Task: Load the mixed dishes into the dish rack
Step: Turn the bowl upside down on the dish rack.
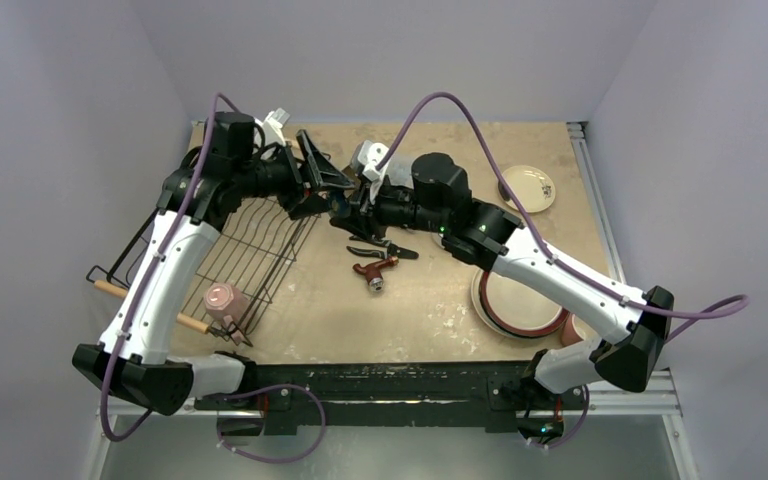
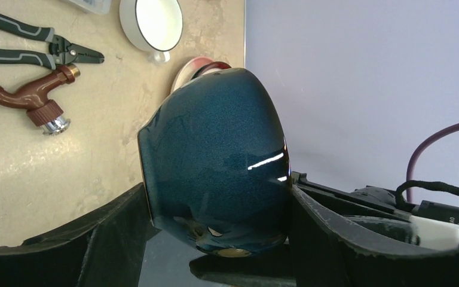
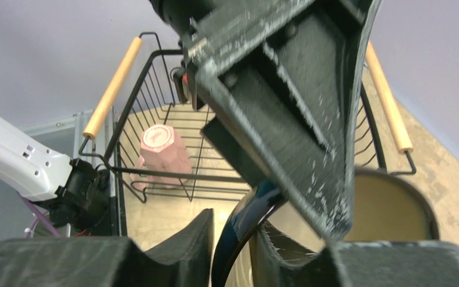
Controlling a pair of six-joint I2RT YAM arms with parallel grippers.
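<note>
**Blue bowl caught between two claws, rack just beyond**

Beige, mottled tabletop with plain lilac walls on three sides frames the scene.

The left claw stands wide. Its matte black fingers lie against opposite sides of a dark blue bowl, holding it tipped on its side above the table. The bowl is round-bellied and glossy, with a fine speckle in the glaze and a bright streak of reflected light. The right wrist view shows its smooth cream inside.

The right claw is only narrowly parted, and the bowl's thin dark wall rises between its two fingers. I cannot tell whether its pads press on that wall.

Past the right claw, behind the scuffed black body of the left one, lies the dish rack. It is a black wire basket with ribbed bars and two pale round wooden handles. A pink faceted mug sits on its wire floor.

Ahead of the left claw, several things lie on the table:
- grey-handled pliers
- a brown tap with a shiny metal end
- a white cup with a dark rim
- a red-edged plate, showing just behind the bowl
</note>
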